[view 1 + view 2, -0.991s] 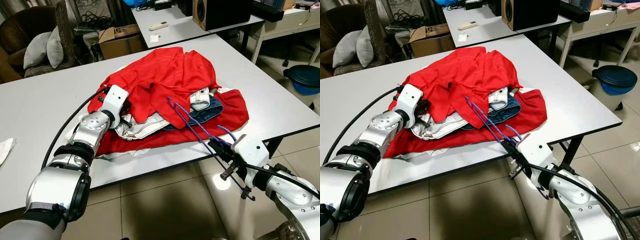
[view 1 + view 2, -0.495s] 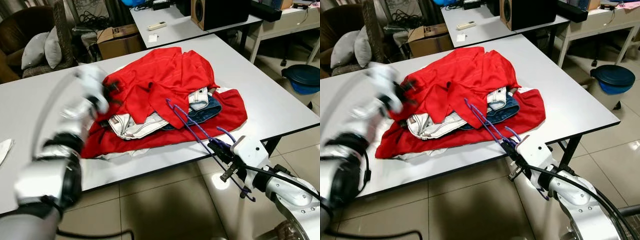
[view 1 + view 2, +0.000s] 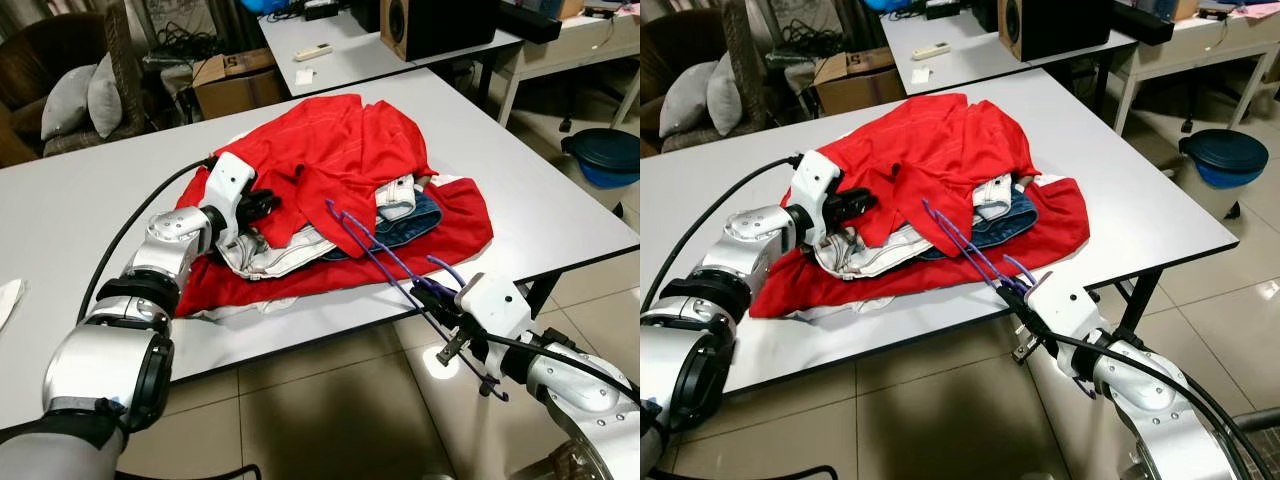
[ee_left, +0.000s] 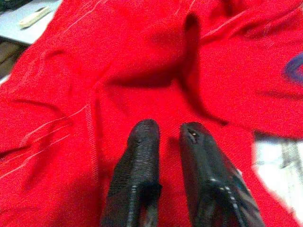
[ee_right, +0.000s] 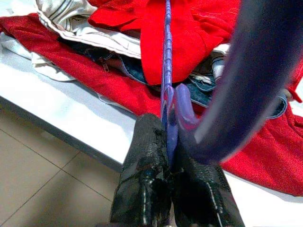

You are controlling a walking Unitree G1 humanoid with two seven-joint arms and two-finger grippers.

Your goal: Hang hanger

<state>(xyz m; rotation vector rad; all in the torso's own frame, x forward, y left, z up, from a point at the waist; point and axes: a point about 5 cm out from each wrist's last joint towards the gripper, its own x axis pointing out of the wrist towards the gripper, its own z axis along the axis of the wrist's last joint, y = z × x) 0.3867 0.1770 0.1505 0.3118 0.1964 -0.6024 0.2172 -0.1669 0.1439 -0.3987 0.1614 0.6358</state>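
Two hands working one heap: hanger (image 3: 385, 255) in the right, shirt (image 3: 335, 150) under the left.

Gripping the purple hanger with the right hand (image 3: 432, 296), fingers closed tight on the wire near its hook, just off the near table (image 3: 560, 215) edge. Pointing the hanger's long axis away from that hand, up and forward over the table, its far tip lying against the red shirt on top of the clothes heap. Reaching in with the left hand (image 3: 262, 204) from the heap's left side, fingers (image 4: 142, 156) nearly closed with a slim gap, moving just above the red cloth and pinching nothing clearly. Judging the left hand nearer the shirt, the right already lined up to thread the hanger's tip into it.
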